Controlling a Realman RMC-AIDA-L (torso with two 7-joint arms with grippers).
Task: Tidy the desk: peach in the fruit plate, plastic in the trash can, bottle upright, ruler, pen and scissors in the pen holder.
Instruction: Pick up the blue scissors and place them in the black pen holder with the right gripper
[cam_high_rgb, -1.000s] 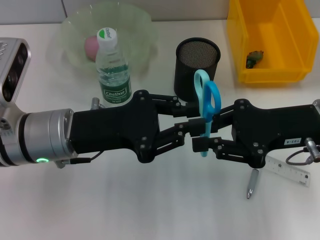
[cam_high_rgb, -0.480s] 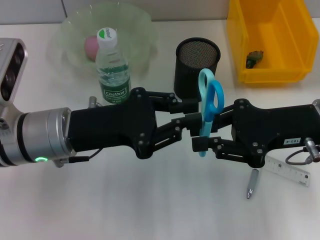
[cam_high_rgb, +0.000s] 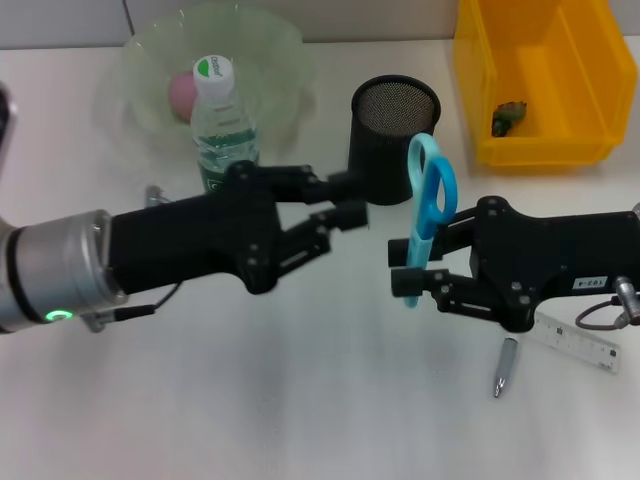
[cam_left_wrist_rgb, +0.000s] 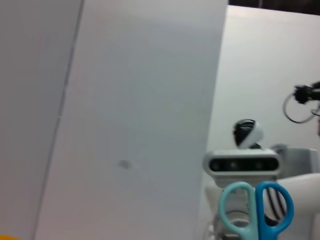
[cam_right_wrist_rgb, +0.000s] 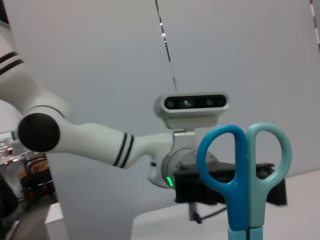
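Your right gripper (cam_high_rgb: 412, 272), right of centre in the head view, is clamped on the scissors (cam_high_rgb: 426, 212) — blades pinched between its fingers, long axis near vertical, handle loops up. Left of it, well apart from the scissors, your left gripper (cam_high_rgb: 345, 206) hangs with fingers nearly closed — just before the pen holder (cam_high_rgb: 392, 124).

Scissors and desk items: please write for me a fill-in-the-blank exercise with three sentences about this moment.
1. The scissors are held upright by the ____ pincer.
2. The peach lies in the ____.
3. The pen lies on the desk beside the ____.

Missing words: right; fruit plate; ruler
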